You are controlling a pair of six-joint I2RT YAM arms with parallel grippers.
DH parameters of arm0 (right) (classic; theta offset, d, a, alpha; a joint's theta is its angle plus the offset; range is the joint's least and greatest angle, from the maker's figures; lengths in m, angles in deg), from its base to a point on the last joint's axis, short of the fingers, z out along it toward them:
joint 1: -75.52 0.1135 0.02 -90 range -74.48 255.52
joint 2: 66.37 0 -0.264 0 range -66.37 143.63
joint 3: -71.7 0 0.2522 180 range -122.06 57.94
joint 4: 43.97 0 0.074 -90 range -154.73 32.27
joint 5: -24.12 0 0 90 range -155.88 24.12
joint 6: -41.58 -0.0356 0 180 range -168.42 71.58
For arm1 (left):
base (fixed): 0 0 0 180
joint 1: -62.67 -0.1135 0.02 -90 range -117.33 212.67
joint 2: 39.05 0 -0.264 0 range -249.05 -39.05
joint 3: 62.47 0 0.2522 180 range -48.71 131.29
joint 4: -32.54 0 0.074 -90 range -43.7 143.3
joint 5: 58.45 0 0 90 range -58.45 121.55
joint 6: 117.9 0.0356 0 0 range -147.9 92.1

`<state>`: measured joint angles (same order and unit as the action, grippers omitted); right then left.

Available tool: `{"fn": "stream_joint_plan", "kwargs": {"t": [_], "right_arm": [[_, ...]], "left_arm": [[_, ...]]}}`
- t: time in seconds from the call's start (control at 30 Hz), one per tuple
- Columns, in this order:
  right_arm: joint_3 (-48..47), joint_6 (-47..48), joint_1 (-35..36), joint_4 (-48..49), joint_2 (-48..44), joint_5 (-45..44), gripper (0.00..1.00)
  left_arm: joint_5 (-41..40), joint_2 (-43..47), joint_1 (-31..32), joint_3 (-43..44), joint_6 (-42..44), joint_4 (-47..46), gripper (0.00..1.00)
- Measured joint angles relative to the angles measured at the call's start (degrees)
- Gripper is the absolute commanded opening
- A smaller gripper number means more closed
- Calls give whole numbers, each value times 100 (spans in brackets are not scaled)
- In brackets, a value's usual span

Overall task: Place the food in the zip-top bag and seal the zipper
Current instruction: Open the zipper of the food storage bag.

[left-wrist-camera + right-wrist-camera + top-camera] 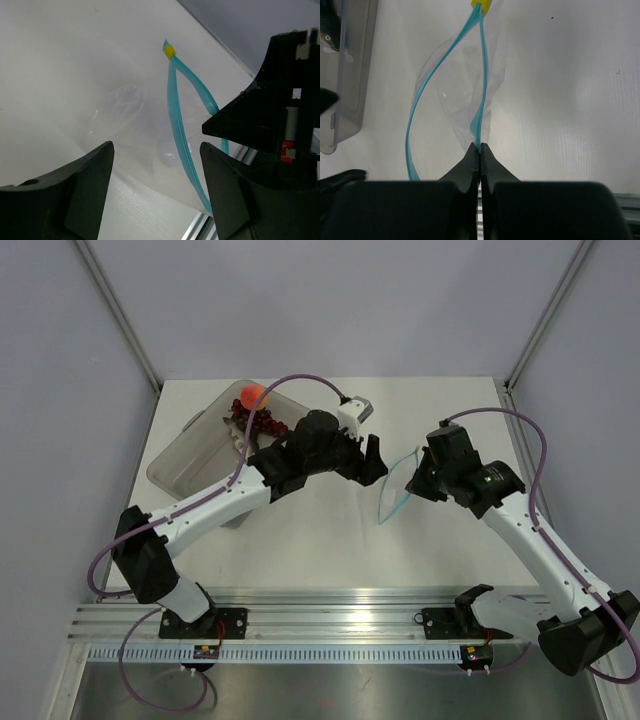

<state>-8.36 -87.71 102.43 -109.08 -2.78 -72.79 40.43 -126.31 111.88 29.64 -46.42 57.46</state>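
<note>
The right claw (479, 150) pinches the zipper (482, 75) of the zip-top bag (462, 90), its mouth parted.
The left claw (155, 150) is spread and faces the bag; peach (251, 395) and grapes (262, 422) lie in the grey tray (185, 465).

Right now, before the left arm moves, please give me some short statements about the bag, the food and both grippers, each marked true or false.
1. The right gripper is shut on the zipper. True.
2. The left gripper holds the peach. False: it is open and empty; the peach lies in the tray.
3. The bag is sealed. False: its two teal strips gape apart.
4. The grapes lie in the tray beside the peach. True.
</note>
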Motion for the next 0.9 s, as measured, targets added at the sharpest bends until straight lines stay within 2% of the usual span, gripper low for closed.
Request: {"fn": "stream_joint_plan", "kwargs": {"t": [0.2,0.3,0.43,0.47,0.53,0.57,0.7,0.8,0.9], "right_arm": [[120,-98,59,216,24,212,0],[173,-127,63,267,24,334,0],[184,-151,68,348,24,450,0],[184,-151,70,358,24,470,0],[184,-149,72,356,28,494,0],[184,-144,72,352,28,494,0],[184,-76,72,308,28,459,0],[184,-4,74,149,31,313,0],[184,7,74,33,35,190,20]], "left_arm": [[87,-334,273,26,-319,621,72],[125,-361,332,24,-411,682,63],[116,-468,334,24,-531,684,39],[105,-507,332,24,-555,688,25],[66,-636,330,28,-608,737,5],[28,-708,330,33,-597,787,0],[-48,-887,291,52,-586,1056,0],[201,-870,149,-13,-715,966,0],[575,-758,-111,-328,-962,640,0]]}}
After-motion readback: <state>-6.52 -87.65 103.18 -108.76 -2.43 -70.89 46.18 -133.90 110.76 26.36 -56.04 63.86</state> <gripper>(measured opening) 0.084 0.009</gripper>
